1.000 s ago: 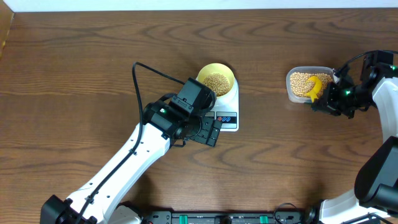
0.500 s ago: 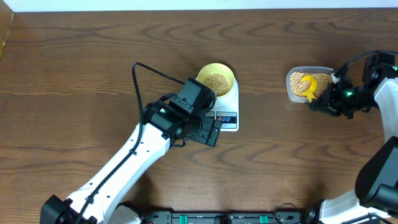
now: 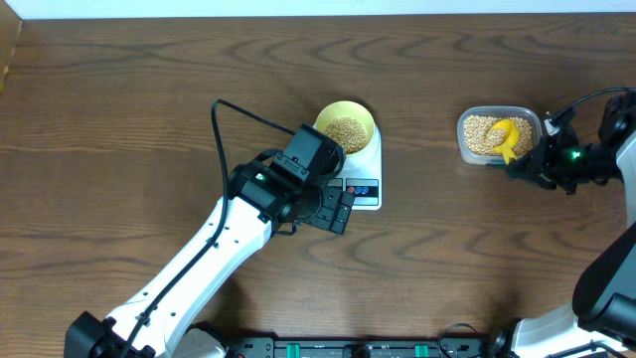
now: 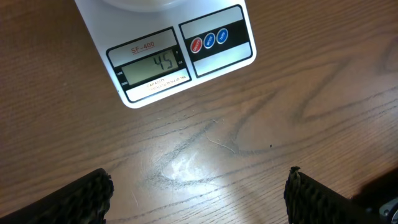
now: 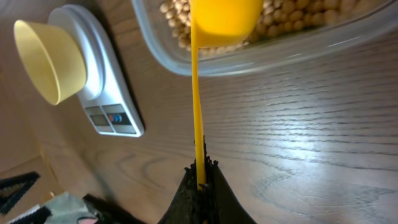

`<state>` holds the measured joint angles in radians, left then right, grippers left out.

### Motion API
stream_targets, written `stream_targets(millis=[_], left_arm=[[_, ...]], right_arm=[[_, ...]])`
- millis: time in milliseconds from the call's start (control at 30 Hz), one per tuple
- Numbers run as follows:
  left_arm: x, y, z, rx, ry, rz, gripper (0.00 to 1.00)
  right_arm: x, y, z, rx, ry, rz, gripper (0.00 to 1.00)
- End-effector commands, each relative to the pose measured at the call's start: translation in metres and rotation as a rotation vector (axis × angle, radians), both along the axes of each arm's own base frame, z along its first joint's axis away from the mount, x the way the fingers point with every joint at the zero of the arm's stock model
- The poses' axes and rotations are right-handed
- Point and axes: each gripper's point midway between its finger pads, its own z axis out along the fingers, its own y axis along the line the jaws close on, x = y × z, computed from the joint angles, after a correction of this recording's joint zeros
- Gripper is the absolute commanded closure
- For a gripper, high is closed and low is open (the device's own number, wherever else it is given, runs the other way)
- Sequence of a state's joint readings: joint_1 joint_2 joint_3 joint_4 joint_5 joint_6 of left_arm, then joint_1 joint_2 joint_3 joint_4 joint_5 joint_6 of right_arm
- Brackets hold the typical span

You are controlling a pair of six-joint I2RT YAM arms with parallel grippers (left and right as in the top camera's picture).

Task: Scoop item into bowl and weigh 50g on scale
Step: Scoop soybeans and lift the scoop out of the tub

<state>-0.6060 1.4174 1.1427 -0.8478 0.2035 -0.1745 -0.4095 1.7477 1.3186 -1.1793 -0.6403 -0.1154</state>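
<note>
The pale-yellow bowl (image 3: 345,127) holds tan beans (image 3: 346,131) and sits on the white scale (image 3: 362,177). The bowl also shows in the right wrist view (image 5: 50,59). In the left wrist view the scale (image 4: 174,50) reads 45. My left gripper (image 4: 198,199) is open and empty, hovering over bare wood just in front of the scale. My right gripper (image 5: 200,177) is shut on the handle of a yellow scoop (image 5: 224,15). The scoop's cup is inside the clear tub (image 3: 465,144), over more beans (image 5: 292,15).
The clear tub stands at the right of the table, well apart from the scale. A black cable (image 3: 243,111) loops from the left arm past the bowl's left side. Bare wood lies between scale and tub.
My right gripper has drawn back to the right and the scoop has turned and shifted inside the tub. The left arm, bowl and scale have not moved.
</note>
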Motion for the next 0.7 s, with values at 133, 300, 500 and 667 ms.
stream_targets(millis=[133, 300, 500, 667], left_arm=[[0.001, 0.001, 0.005, 0.005, -0.027, -0.016, 0.09], [0.001, 0.001, 0.005, 0.005, -0.027, -0.016, 0.09], [0.001, 0.001, 0.005, 0.005, -0.027, -0.016, 0.09], [0.001, 0.001, 0.005, 0.005, -0.027, -0.016, 0.09]], right_arm=[[0.000, 0.011, 0.009, 0.086, -0.052, 0.042, 0.99], [0.000, 0.010, 0.009, 0.091, -0.058, 0.040, 0.99], [0.000, 0.011, 0.018, 0.146, -0.088, 0.034, 0.99], [0.000, 0.011, 0.025, 0.163, -0.105, 0.043, 0.99]])
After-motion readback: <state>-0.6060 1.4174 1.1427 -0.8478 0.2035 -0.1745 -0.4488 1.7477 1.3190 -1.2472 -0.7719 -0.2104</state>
